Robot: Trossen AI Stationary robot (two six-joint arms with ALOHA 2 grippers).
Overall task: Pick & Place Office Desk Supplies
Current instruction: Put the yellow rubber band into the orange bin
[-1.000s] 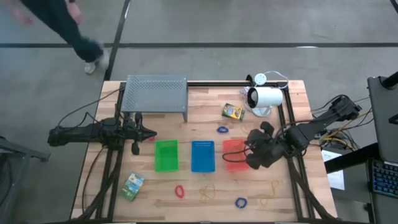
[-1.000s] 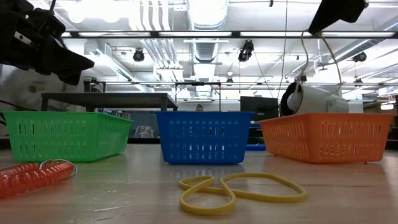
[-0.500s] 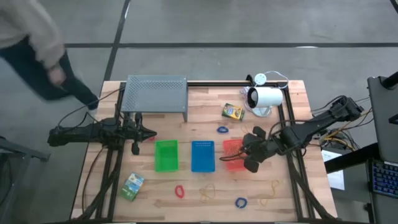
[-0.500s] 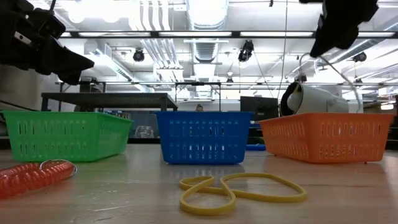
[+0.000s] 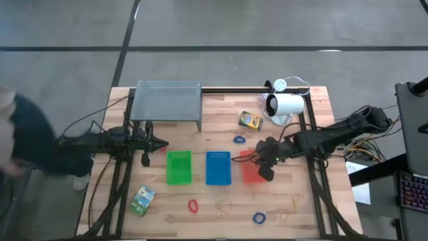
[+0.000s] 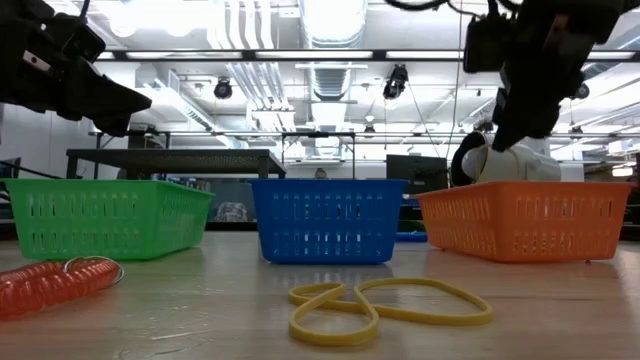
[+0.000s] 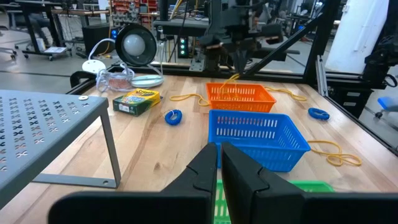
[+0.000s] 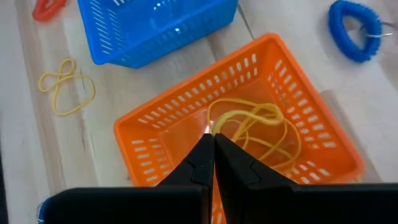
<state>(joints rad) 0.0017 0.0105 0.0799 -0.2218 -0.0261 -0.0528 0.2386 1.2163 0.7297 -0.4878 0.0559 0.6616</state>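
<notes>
**Two grippers up, one over the orange basket**

My right gripper (image 8: 213, 163) hangs above the orange basket (image 5: 249, 173), fingers pressed together with a yellow rubber band between them. A tangle of yellow rubber bands (image 8: 258, 134) lies inside that basket. My left gripper (image 5: 160, 142) waits near the grey perforated rack (image 5: 167, 100), off the bench, its fingers nearly pressed together and holding nothing.

The blue basket (image 5: 218, 168) sits beside the orange one, and the green basket (image 5: 178, 167) beside that, the three in a row across the middle of the bench (image 5: 221, 110). In front of them lie a red elastic loop (image 5: 193, 206), a yellow rubber band (image 6: 385, 300), a blue elastic loop (image 5: 259, 217) and, faintly, what looks like another thin band (image 5: 291, 207) toward the right. One crayon box (image 5: 142, 200) rests near the left front corner; a second crayon box (image 5: 251, 120) lies behind the baskets, close to the white lamp-like device (image 5: 286, 106). Another blue loop (image 5: 239, 140) lies between that box and the blue basket.

A person (image 5: 30, 144) shows blurred at the left edge, off the bench.
</notes>
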